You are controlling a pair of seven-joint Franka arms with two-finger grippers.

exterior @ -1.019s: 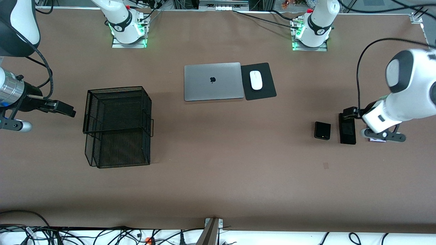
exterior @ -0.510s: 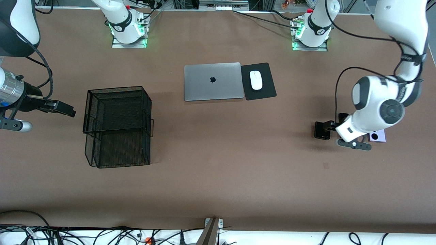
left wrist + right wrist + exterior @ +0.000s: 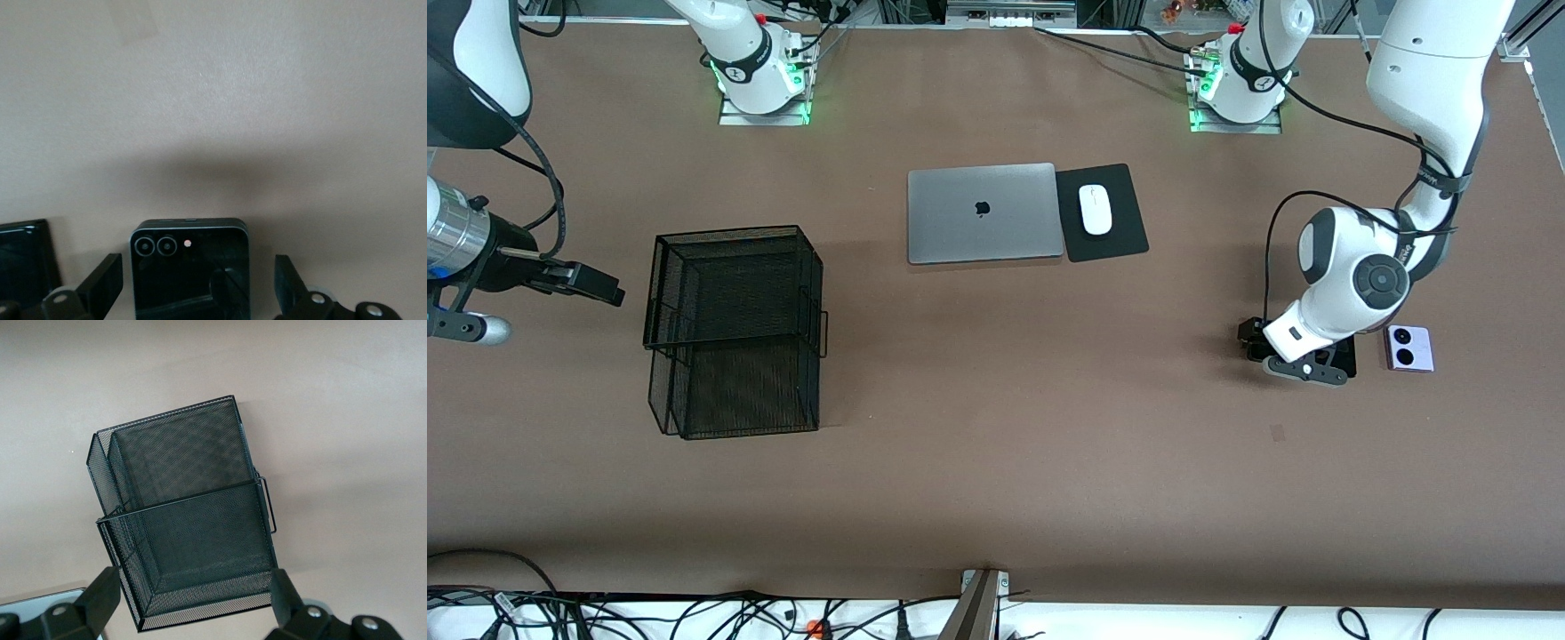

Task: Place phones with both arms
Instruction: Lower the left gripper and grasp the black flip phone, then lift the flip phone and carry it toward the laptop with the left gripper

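My left gripper [image 3: 1258, 342] is open, low over the squarish black folded phone [image 3: 190, 267]. The phone lies flat between the two fingers [image 3: 100, 283], untouched, and the arm hides it in the front view. The long slim black slab [image 3: 1348, 356] lies beside it, partly under the left arm, and its corner shows in the left wrist view [image 3: 23, 257]. The lilac-white phone [image 3: 1408, 348] with two round lenses lies beside the slab, toward the left arm's end of the table. My right gripper [image 3: 591, 283] waits open and empty in the air beside the mesh basket [image 3: 187, 520].
A black wire mesh basket [image 3: 734, 329] stands toward the right arm's end of the table. A closed grey laptop [image 3: 983, 213] and a white mouse [image 3: 1096, 210] on a black pad [image 3: 1120, 240] lie near the robots' bases.
My left arm has swung from over the slim slab to over the black folded phone and come lower, uncovering the lilac-white phone. The right arm has not moved.
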